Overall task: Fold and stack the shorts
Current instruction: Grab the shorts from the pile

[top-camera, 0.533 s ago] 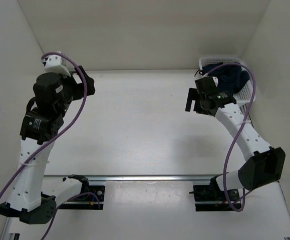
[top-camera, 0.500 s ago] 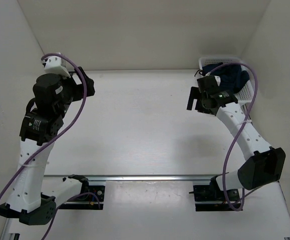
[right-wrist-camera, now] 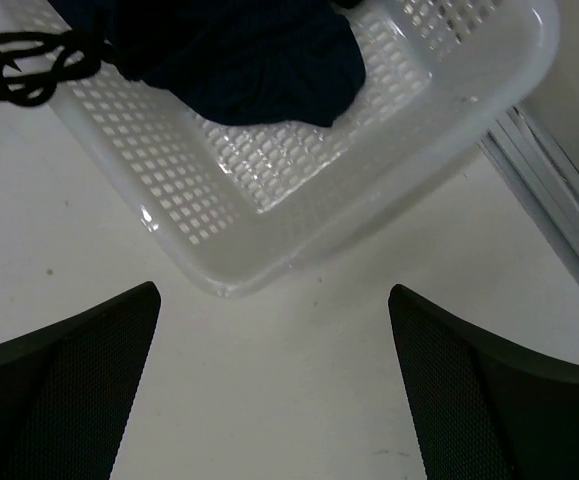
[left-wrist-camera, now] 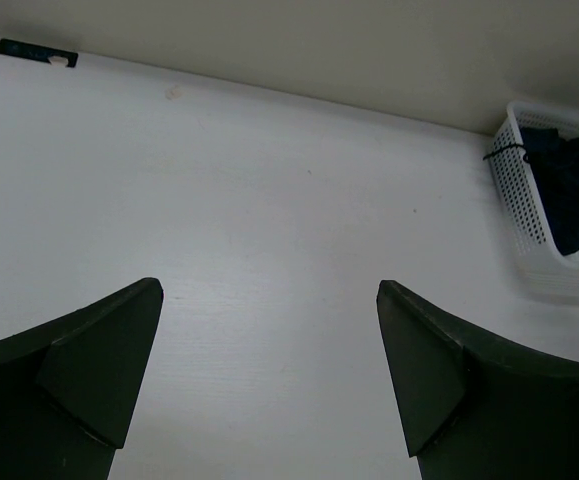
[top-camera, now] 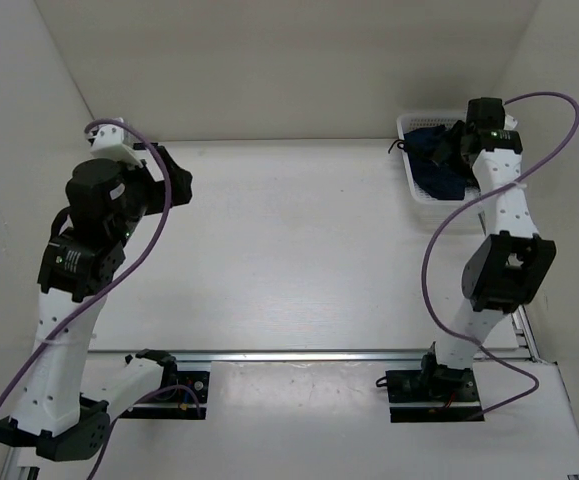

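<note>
Navy shorts (right-wrist-camera: 239,50) (in basket (right-wrist-camera: 299,180)), beyond right jaws

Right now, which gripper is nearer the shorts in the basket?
Right. The right gripper hangs open beside the basket holding the shorts; the left gripper is open across the table, at its far left.

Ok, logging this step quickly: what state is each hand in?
Left hand: open, holding nothing.
Right hand: open, holding nothing, at the basket with the shorts.

Navy shorts (top-camera: 439,166) inside white basket (top-camera: 435,199)
</note>
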`<move>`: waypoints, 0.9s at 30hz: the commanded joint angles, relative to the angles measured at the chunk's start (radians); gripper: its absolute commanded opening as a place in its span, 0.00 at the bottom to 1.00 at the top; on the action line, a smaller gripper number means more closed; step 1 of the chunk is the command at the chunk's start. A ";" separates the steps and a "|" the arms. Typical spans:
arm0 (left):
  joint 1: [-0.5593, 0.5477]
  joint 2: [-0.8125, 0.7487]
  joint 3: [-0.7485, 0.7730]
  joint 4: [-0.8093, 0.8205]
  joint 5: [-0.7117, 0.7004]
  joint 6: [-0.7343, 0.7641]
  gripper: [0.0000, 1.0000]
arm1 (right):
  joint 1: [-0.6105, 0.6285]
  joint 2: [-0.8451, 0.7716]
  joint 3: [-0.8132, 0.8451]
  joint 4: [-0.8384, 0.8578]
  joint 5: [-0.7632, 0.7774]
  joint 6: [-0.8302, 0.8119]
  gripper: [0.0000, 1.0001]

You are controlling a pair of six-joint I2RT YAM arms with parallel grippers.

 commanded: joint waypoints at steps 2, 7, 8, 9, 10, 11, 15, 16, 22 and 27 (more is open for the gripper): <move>0.001 0.060 -0.021 -0.041 0.066 -0.025 1.00 | -0.029 0.202 0.210 -0.012 -0.105 -0.022 1.00; 0.001 0.095 -0.021 -0.050 0.027 -0.011 1.00 | -0.076 0.419 0.411 -0.021 -0.131 0.010 1.00; 0.001 0.109 -0.021 -0.051 0.014 -0.011 1.00 | -0.085 0.492 0.475 -0.021 -0.158 0.019 1.00; 0.001 0.121 -0.021 -0.051 0.013 0.003 1.00 | -0.097 0.531 0.510 -0.021 -0.158 0.033 1.00; 0.001 0.122 -0.021 -0.051 0.001 0.003 1.00 | -0.098 0.612 0.547 -0.021 -0.171 0.033 1.00; 0.001 0.134 -0.030 -0.051 -0.014 0.003 1.00 | -0.107 0.652 0.627 -0.009 -0.180 0.047 1.00; 0.001 0.184 -0.053 -0.051 -0.037 0.003 1.00 | -0.116 0.815 0.761 0.044 -0.218 0.097 0.88; 0.001 0.216 -0.053 -0.051 -0.048 0.003 1.00 | -0.116 0.829 0.761 0.088 -0.238 0.119 0.80; 0.001 0.293 -0.001 -0.070 -0.066 0.012 1.00 | -0.107 0.687 0.634 0.265 -0.267 0.154 0.05; 0.001 0.304 -0.013 -0.070 -0.028 -0.035 1.00 | -0.072 0.495 0.634 0.265 -0.296 0.072 0.00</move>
